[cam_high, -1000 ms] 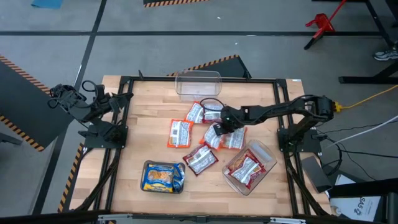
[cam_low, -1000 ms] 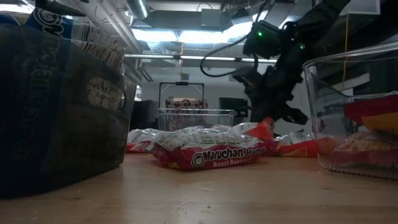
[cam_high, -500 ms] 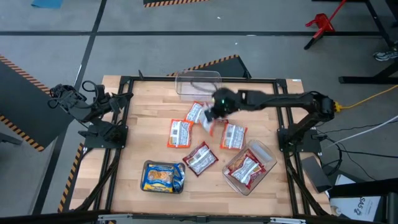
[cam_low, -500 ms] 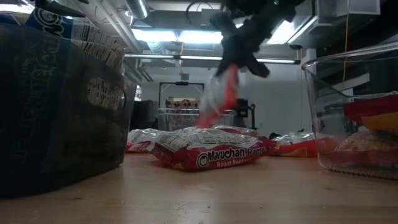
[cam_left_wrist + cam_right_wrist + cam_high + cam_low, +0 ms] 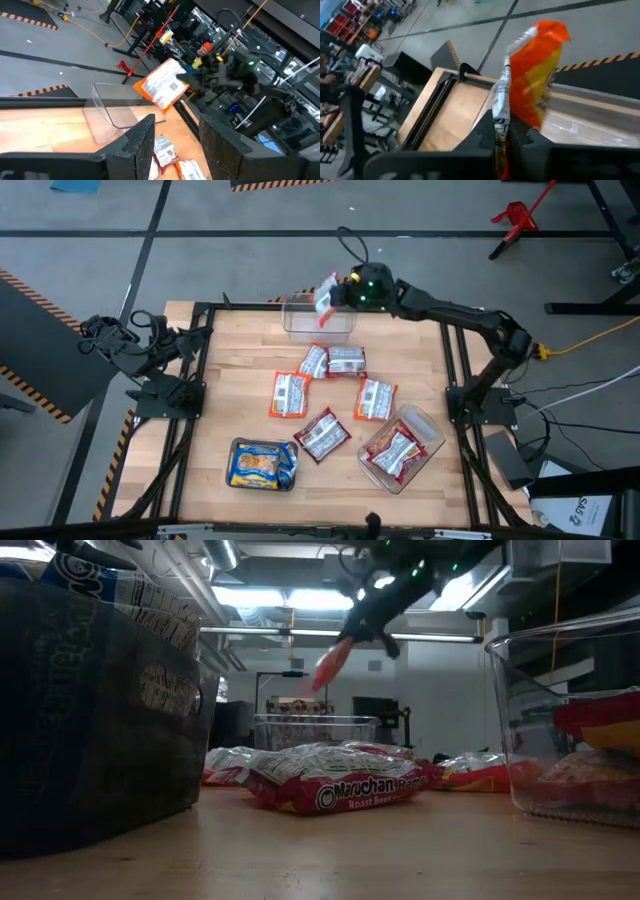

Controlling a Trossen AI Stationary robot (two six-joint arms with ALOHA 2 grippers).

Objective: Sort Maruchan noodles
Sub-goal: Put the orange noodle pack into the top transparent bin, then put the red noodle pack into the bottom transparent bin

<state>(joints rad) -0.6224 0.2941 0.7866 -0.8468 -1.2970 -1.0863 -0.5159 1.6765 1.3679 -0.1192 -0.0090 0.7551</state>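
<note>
My right gripper (image 5: 340,292) is raised at the table's far edge, shut on an orange Maruchan noodle packet (image 5: 326,293). The packet hangs over the empty clear tub (image 5: 318,316), and the left wrist view shows it above that tub (image 5: 161,84). Several red-and-white packets (image 5: 347,360) lie flat on the middle of the table. Blue-and-yellow packets fill a dark tray (image 5: 263,463) near the front. My left gripper (image 5: 177,145) waits open at the left edge, holding nothing. My right gripper pinches one end of the orange packet, at its crimped seam (image 5: 499,122), between its two fingers (image 5: 485,132). The fingers come from the table's right, slanting slightly down. The packet sticks out past the fingertips and droops (image 5: 332,662), lifted clear above the tub.
A second clear tub (image 5: 428,430) at the near right holds red packets. The table's black frame rails (image 5: 452,360) run along both sides. Bare wood lies left of the packets (image 5: 230,360).
My right gripper has risen from the pile in the middle of the table with the orange packet and swung toward the far edge, ending over the clear tub. The packet has been lifted clear of the other packets, and one nearby packet has shifted.
</note>
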